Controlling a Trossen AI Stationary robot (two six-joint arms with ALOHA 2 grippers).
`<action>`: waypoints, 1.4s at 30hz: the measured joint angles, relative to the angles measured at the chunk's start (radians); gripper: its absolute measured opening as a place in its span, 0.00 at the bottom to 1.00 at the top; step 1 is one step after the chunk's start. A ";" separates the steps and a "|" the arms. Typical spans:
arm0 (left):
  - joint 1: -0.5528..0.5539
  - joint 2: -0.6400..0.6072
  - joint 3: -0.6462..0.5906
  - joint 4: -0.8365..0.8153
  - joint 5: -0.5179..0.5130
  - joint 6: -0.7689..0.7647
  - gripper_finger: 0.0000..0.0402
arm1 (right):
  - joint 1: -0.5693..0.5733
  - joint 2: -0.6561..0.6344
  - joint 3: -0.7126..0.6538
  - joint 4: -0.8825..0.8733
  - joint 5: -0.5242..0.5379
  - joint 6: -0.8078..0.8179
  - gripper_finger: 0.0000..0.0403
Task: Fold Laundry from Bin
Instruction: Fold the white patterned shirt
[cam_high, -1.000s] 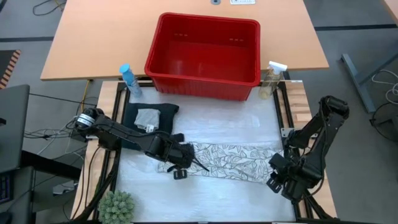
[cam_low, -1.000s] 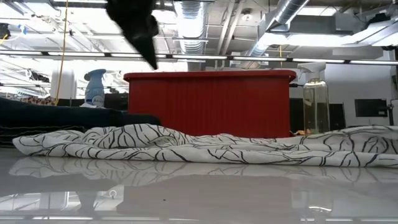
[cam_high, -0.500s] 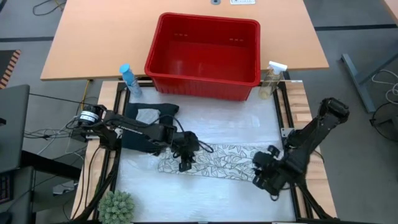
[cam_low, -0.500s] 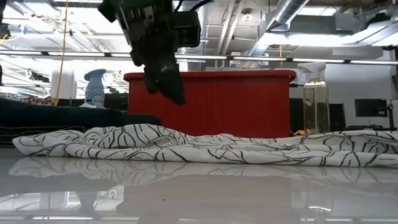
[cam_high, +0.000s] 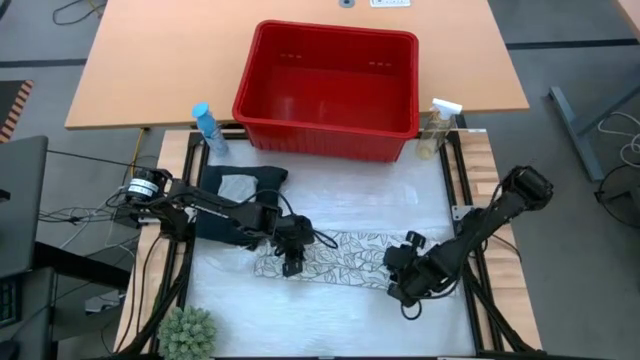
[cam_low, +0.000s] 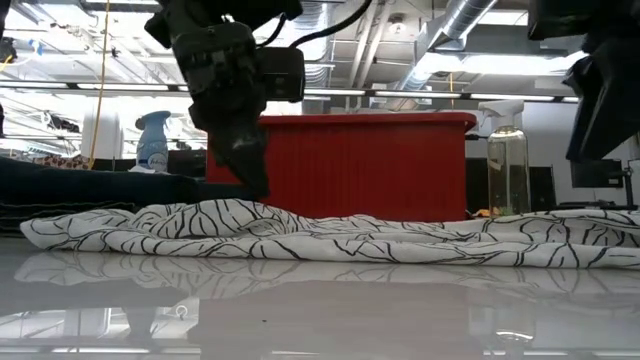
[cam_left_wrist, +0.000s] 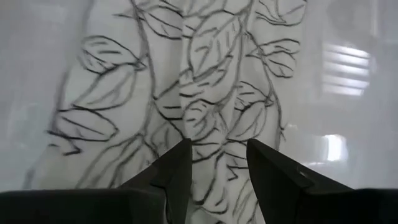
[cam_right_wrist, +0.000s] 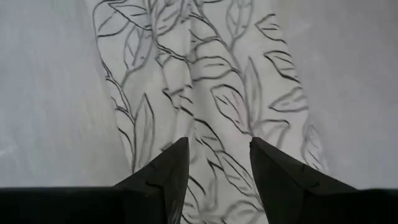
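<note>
With the leaf-print cloth (cam_high: 345, 257) stretched flat across the worktop's (cam_high: 340, 315) middle, both released claws, left (cam_high: 291, 262) and right (cam_high: 397, 283), may pinch only one layer, so it could bunch.

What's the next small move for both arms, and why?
Probably lower both and close on the leaf cloth: the left gripper and right gripper each hover over an end of it, jaws open with nothing between them, so no fold can start yet.

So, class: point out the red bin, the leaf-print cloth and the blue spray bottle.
bin (cam_high: 395, 142): high view, front wall.
leaf-print cloth (cam_high: 350, 258): high view, middle of the cloth.
blue spray bottle (cam_high: 208, 130): high view, bottle body.
</note>
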 joint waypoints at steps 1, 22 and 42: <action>0.000 0.000 -0.010 0.014 0.013 -0.002 0.35 | -0.006 0.011 0.000 0.015 -0.001 -0.010 0.48; -0.014 0.000 -0.023 0.031 0.039 -0.027 0.16 | -0.131 0.193 0.000 0.186 -0.089 -0.166 0.38; -0.043 -0.017 -0.022 0.037 -0.092 0.038 0.31 | -0.110 0.187 0.001 0.182 -0.090 -0.163 0.30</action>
